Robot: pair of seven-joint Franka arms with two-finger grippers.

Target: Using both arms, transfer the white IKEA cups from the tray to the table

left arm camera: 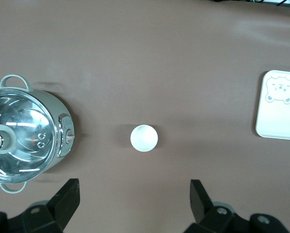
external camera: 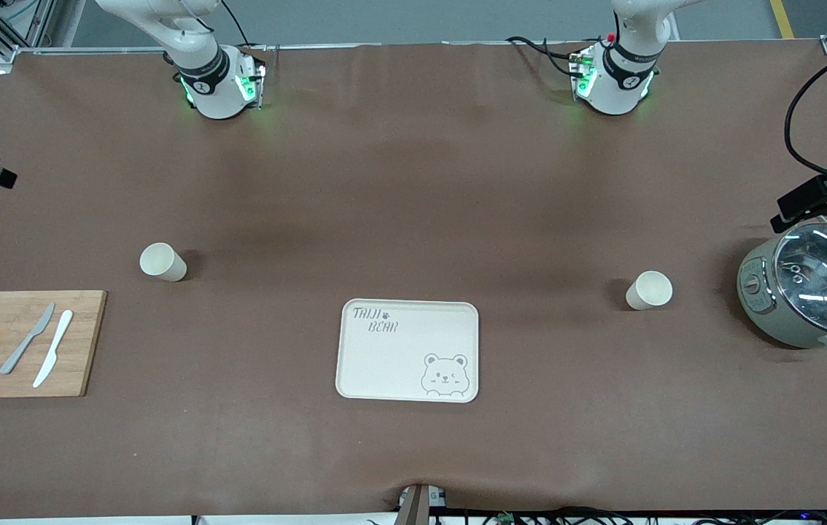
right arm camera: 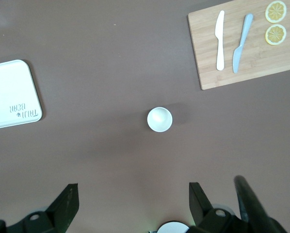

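Two white cups stand upright on the brown table. One cup (external camera: 162, 262) is toward the right arm's end and shows in the right wrist view (right arm camera: 159, 119). The other cup (external camera: 650, 290) is toward the left arm's end and shows in the left wrist view (left arm camera: 144, 138). Both grippers show in the front view, the left one at its right edge and the right one at its left edge. My left gripper (left arm camera: 134, 187) is open and empty, high over the table near its cup. My right gripper (right arm camera: 133, 191) is open and empty, high over the table near its cup.
A cream bear tray (external camera: 399, 357) lies between the cups, nearer the front camera. A wooden board (external camera: 85, 364) with two knives and lemon slices lies at the right arm's end. A lidded green pot (external camera: 807, 292) stands at the left arm's end.
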